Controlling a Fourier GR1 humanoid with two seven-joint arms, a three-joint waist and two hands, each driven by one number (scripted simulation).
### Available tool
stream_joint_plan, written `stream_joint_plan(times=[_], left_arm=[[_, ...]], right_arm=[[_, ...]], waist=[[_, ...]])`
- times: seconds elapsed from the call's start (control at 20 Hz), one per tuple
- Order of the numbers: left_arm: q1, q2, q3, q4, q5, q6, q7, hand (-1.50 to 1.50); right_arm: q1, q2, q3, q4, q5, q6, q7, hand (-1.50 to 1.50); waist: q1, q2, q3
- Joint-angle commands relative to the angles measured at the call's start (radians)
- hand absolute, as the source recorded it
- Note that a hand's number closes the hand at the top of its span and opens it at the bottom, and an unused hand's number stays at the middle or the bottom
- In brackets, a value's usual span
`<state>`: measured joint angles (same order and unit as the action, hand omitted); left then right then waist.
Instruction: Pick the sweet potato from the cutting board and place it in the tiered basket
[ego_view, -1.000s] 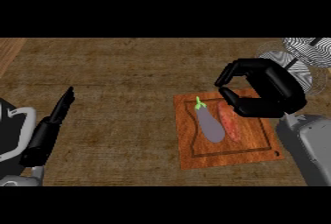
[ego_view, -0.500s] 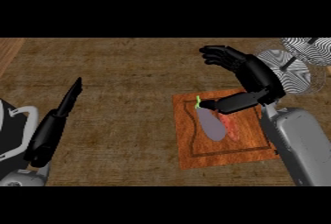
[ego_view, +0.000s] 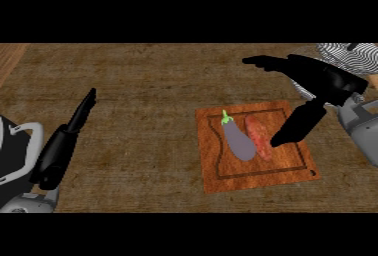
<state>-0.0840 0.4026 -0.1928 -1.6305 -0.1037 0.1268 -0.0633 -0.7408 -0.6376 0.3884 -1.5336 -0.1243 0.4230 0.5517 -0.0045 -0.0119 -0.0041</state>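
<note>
The reddish sweet potato (ego_view: 258, 138) lies on the wooden cutting board (ego_view: 247, 176), right beside a purple eggplant (ego_view: 238, 141) with a green stem. My right hand (ego_view: 326, 80) hovers over the board's right side and is open. Its fingers stretch left above the board's far edge. Its thumb (ego_view: 297, 125) points down, with the tip just right of the sweet potato, and nothing is held. The striped wire tiered basket (ego_view: 356, 54) shows partly in the top right corner, behind the right hand. My left hand (ego_view: 63, 146) rests open at the left, fingers straight and pointing up.
A black and white object (ego_view: 16, 146) sits at the lower left edge beside the left forearm. The brown counter (ego_view: 148, 90) spreads between the two hands. A lighter wooden strip (ego_view: 9, 55) runs along the top left corner.
My right hand has uncurled from a C shape over the board. Its fingers now stretch out to the left and its thumb has swung down beside the sweet potato. The left hand barely moved.
</note>
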Motion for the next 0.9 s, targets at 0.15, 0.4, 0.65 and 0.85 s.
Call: stream_joint_plan(times=[0.15,0.4,0.65,0.85], left_arm=[[0.047,-0.001,0.003,-0.026,-0.008,-0.008,-0.022,0.00],[-0.020,-0.018,0.018,0.008,-0.027,-0.023,0.006,0.00],[-0.043,-0.035,0.027,0.033,-0.036,-0.020,0.003,0.00],[-0.008,-0.018,0.050,0.016,0.003,-0.062,-0.014,0.00]], right_arm=[[-0.069,-0.038,0.113,-0.171,0.015,0.124,0.367,-1.50],[-0.110,0.086,0.136,-0.177,0.042,0.080,0.538,-1.50],[-0.037,0.122,0.246,-0.270,0.129,0.010,0.629,-1.50],[-0.078,0.155,0.300,-0.148,0.211,0.022,0.619,-1.50]], waist=[[-0.002,0.003,0.002],[0.008,0.010,0.003],[-0.003,0.008,0.003],[0.013,0.011,0.003]])
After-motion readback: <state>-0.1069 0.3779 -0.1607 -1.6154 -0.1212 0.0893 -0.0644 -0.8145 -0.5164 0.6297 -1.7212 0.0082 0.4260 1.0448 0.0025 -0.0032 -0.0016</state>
